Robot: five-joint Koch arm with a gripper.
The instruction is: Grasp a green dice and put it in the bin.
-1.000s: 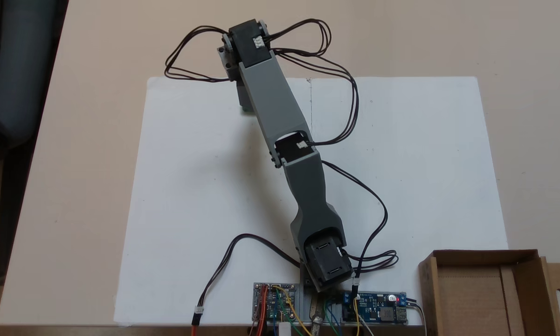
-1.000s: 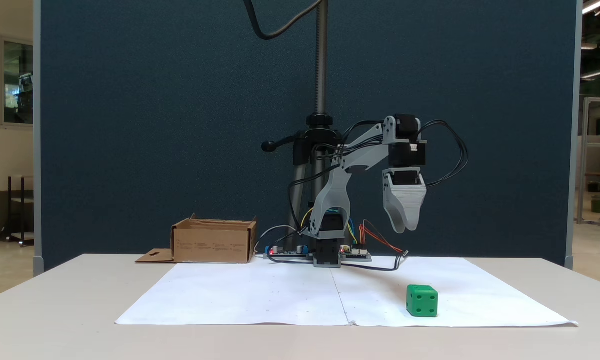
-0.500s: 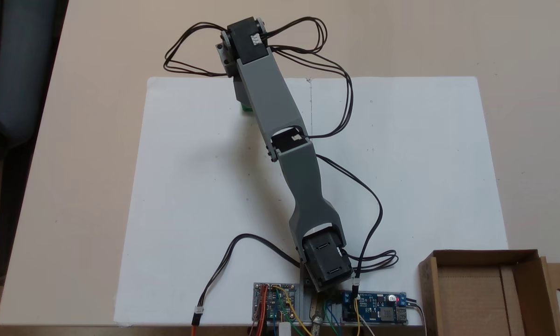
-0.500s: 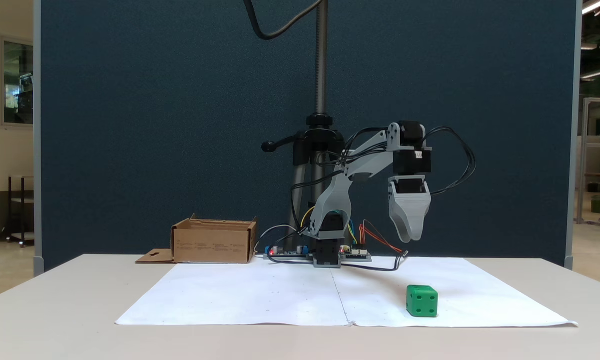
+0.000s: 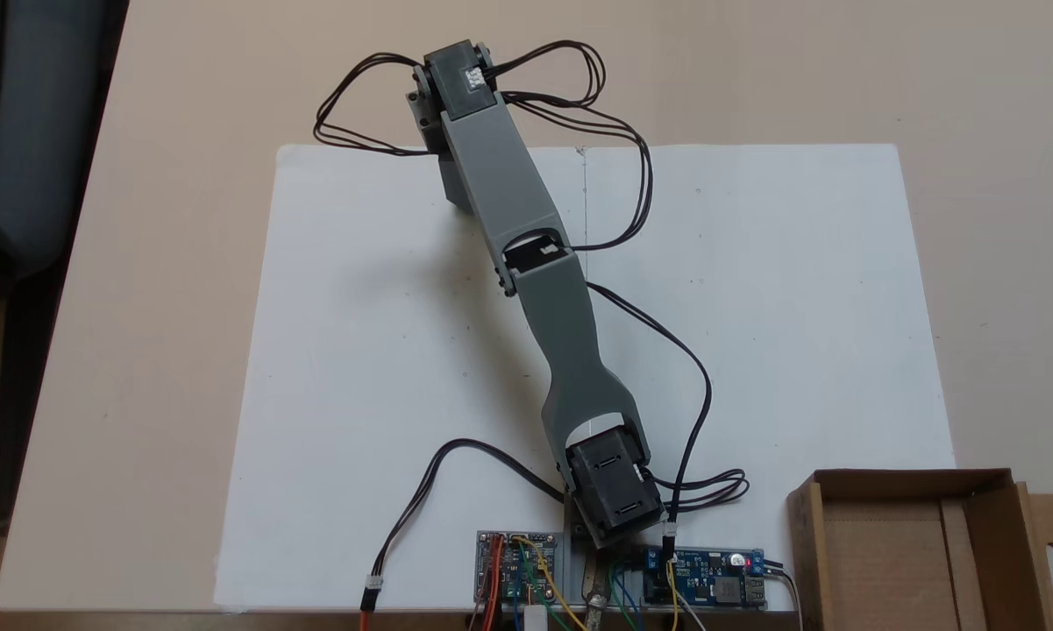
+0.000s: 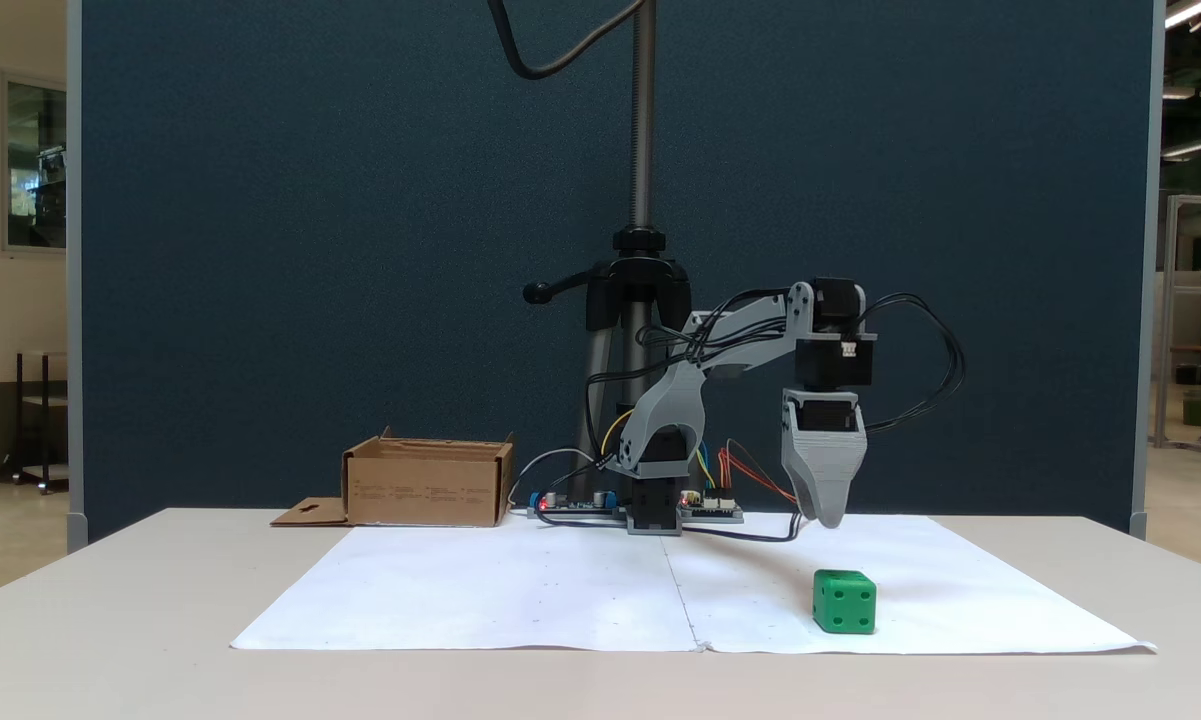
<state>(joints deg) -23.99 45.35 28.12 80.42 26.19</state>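
Observation:
The green dice (image 6: 844,602) rests on the white paper sheet (image 6: 520,590) near the front right in a fixed view. My gripper (image 6: 828,517) hangs point-down just above and slightly behind it, not touching it. Its jaws line up one behind the other, so a single grey tip shows and I cannot tell its state. From above, the outstretched grey arm (image 5: 526,237) covers the dice and the gripper tips. The bin, a brown cardboard box with raised flaps, stands beside the arm's base (image 5: 907,480) (image 6: 425,490), far from the dice.
Circuit boards with coloured wires (image 5: 517,565) (image 5: 710,585) sit at the arm's base by the table edge. Black cables (image 5: 649,193) loop around the arm. A tripod pole (image 6: 642,150) rises behind the base, before a dark blue partition. Paper (image 5: 754,307) covers the table's middle.
The arm has stretched out and dropped, bringing the gripper down from well above the table to just over the dice. The dice and the bin have not moved.

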